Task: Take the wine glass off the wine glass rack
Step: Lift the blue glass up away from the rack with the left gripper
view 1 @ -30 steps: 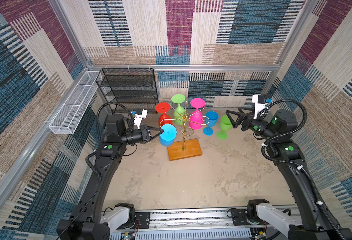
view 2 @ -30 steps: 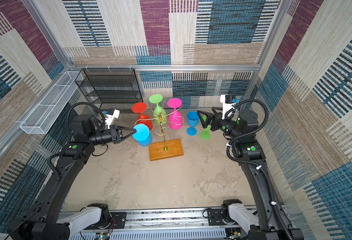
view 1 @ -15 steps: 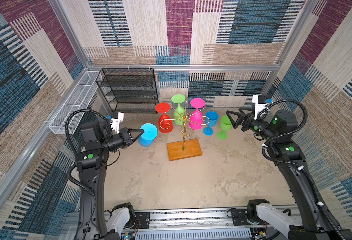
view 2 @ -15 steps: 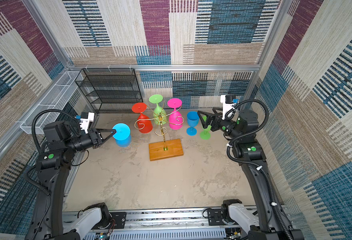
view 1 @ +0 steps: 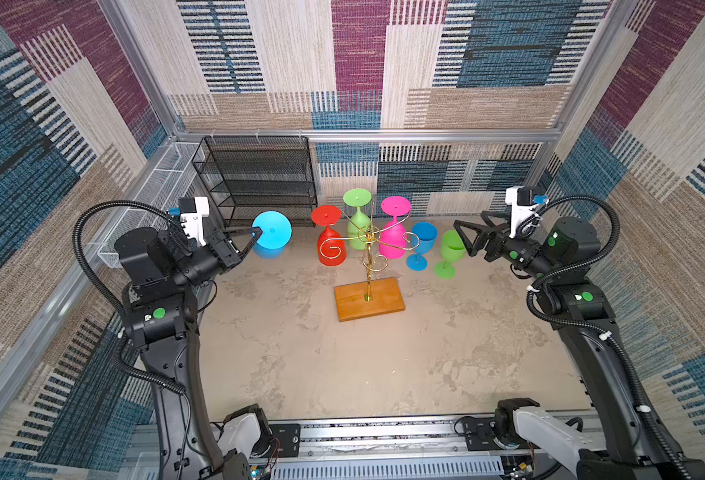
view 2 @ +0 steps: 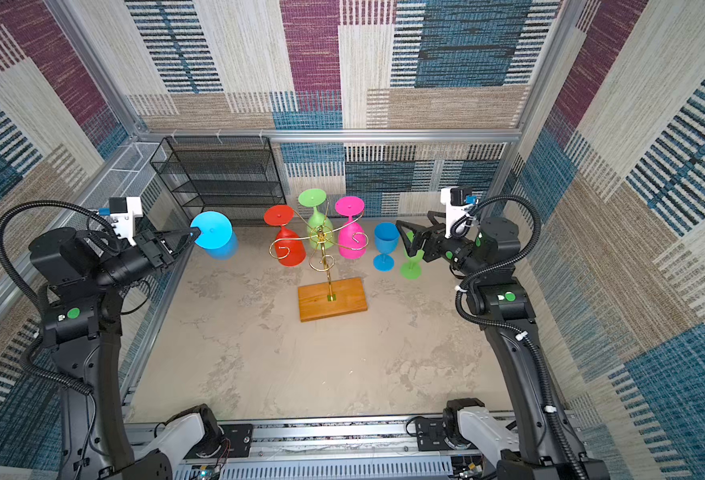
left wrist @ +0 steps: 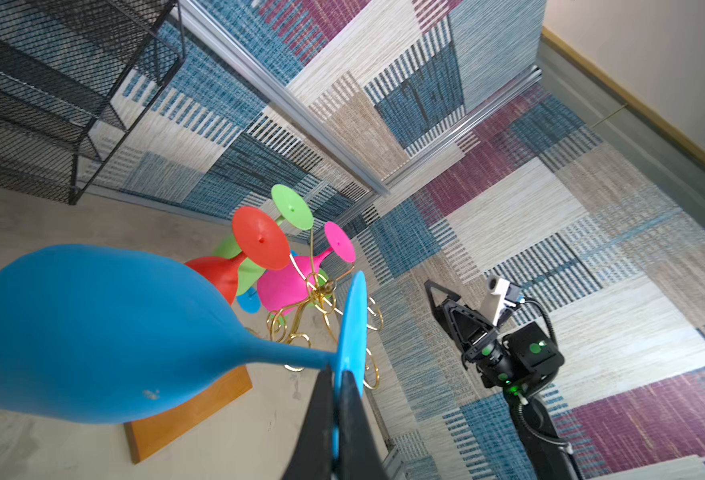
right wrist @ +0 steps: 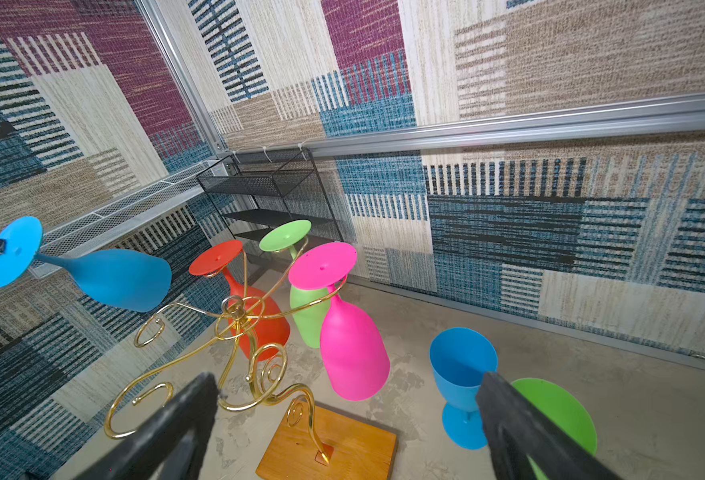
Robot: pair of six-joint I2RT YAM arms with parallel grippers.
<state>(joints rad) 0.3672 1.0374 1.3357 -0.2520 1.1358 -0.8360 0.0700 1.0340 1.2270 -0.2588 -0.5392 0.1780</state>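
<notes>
A mottled beige tabletop (view 1: 321, 365) sits inside a booth whose walls (view 1: 359, 62) are covered in patchwork fabric of blue, maroon, cream and tan. Near the middle of the far edge stands the wine glass rack (view 1: 355, 301), a thin gold post with curled arms on an orange-brown wooden base. A red glass (view 1: 326, 216), a green glass (view 1: 357, 228) and a pink glass (view 1: 390, 245) hang upside down from it. The left gripper (view 1: 255, 239) is pinched tight on the rim of the foot of a light blue wine glass (view 1: 271, 232). It holds the glass in the air near the far left corner, clear of the rack and left of the red glass. Behind it a black mesh shelf (view 1: 259, 183) stands against the far wall, and a white wire basket (view 1: 151, 195) runs along the left edge. Right of the rack, a blue goblet (view 1: 423, 243) and a green goblet (view 1: 450, 253) stand upright. The right gripper (view 1: 465, 240) hangs with its jaws spread wide around nothing, just beside the green goblet. The near half of the tabletop, from the wooden base to the metal rail (view 1: 384, 432) at the near edge, lies open between the two arms. The left wrist view shows two black fingers (left wrist: 319, 415) clamped flat on the foot, with the bowl tipped sideways. Both top views show mostly the round foot. The right wrist view shows the rack's curled arm ends up close.
</notes>
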